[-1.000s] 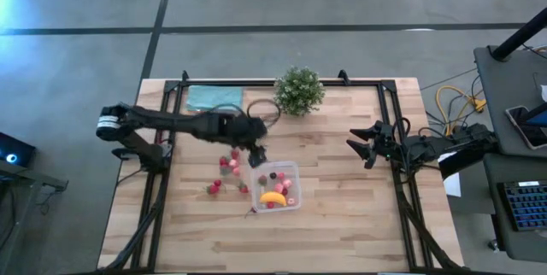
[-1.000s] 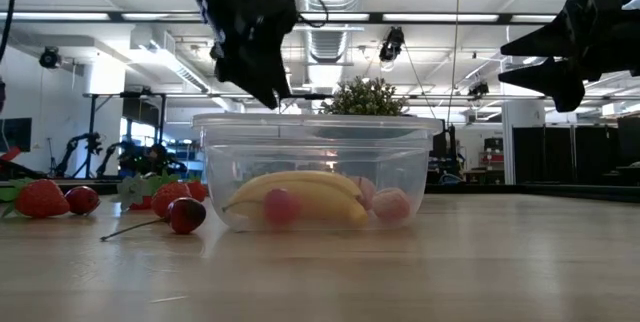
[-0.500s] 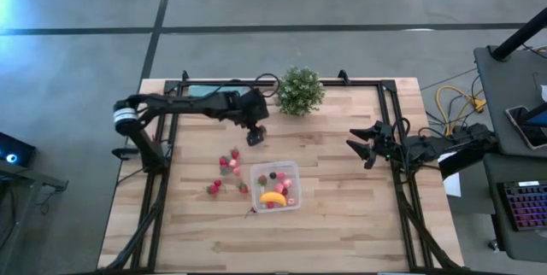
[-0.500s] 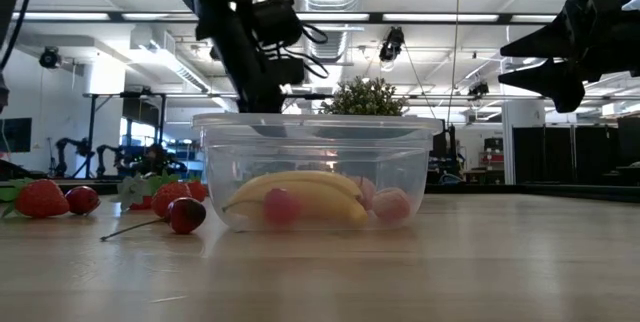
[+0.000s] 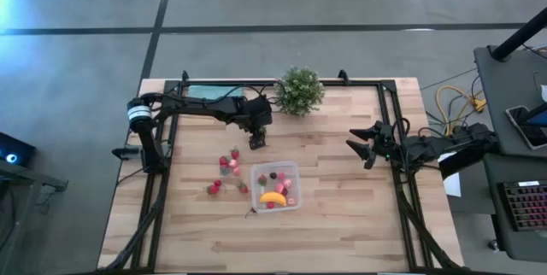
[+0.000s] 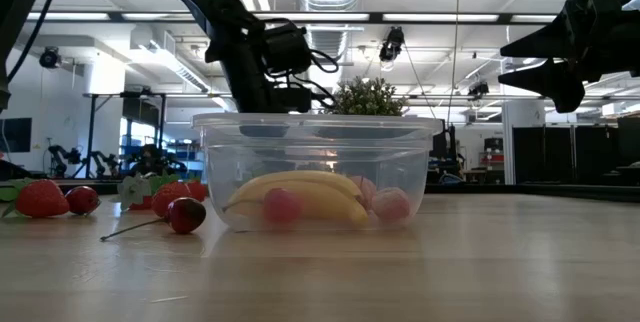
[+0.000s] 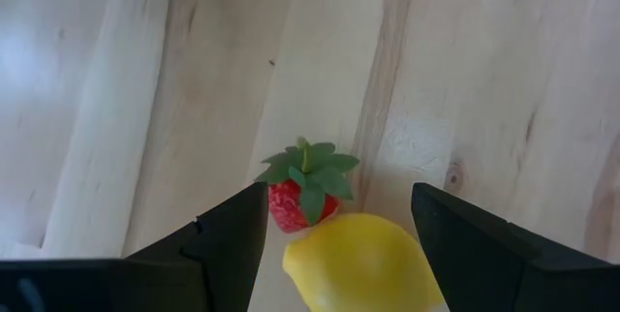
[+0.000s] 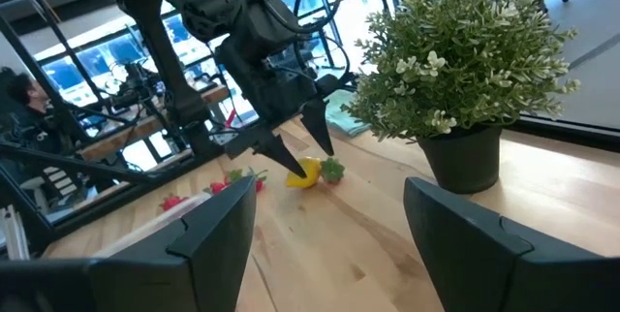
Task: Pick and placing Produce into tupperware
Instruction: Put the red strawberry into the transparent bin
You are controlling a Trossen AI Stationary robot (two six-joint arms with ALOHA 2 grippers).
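My left gripper [image 5: 255, 141] is open and points steeply down at the table, between the potted plant and the tupperware [image 5: 274, 185]. Its fingers stand on either side of a yellow lemon [image 7: 363, 264]; a strawberry [image 7: 302, 199] with a green cap lies just beyond it. The clear tupperware [image 6: 318, 172] holds a banana [image 6: 300, 194] and several small red and pink fruits. Loose strawberries [image 5: 226, 162] lie on the wood to its left. My right gripper [image 5: 359, 149] waits open above the table's right side.
A bushy potted plant [image 5: 299, 91] stands at the far edge, close to my left gripper. A teal cloth [image 5: 205, 93] lies at the far left, partly under the left arm. A cherry with a stem [image 6: 186, 214] lies near the tupperware. Bare wood stretches along the near side.
My left gripper has swung from above the tupperware's far left corner toward the table's far edge and come down over the lemon, rolling about its own axis. Its fingers have stayed open. The fruits and the tupperware have not moved.
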